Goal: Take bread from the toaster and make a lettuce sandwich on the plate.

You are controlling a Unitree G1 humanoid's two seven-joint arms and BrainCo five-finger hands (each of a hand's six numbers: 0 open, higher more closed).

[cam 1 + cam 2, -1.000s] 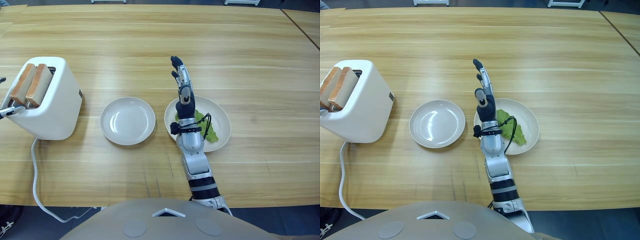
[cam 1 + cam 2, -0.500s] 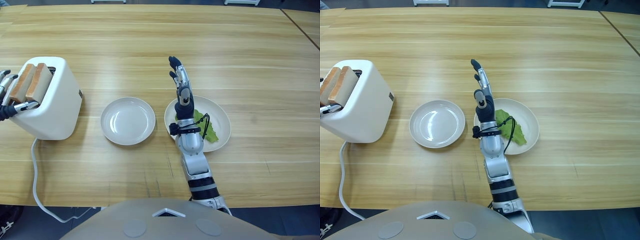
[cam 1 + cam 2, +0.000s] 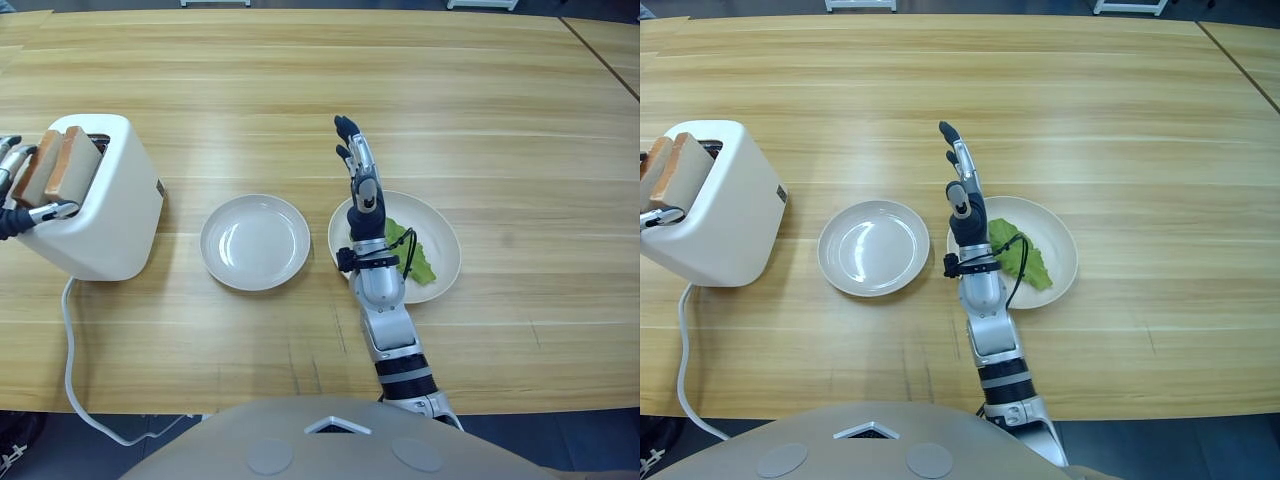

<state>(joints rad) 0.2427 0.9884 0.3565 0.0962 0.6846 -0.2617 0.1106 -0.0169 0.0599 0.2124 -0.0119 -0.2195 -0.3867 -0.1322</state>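
While left hand (image 3: 14, 216) meets bread (image 3: 58, 165) at far left, grip unclear, right hand (image 3: 362, 190) hovers splayed at centre, ready for lettuce (image 3: 422, 262).

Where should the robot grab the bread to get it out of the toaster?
By the top edge of the bread, where it pokes up out of the toaster, coming down from above. The slices stand upright in the slots, so only their tops are free. A pinch across the flat sides and a straight lift should probably slide one out.
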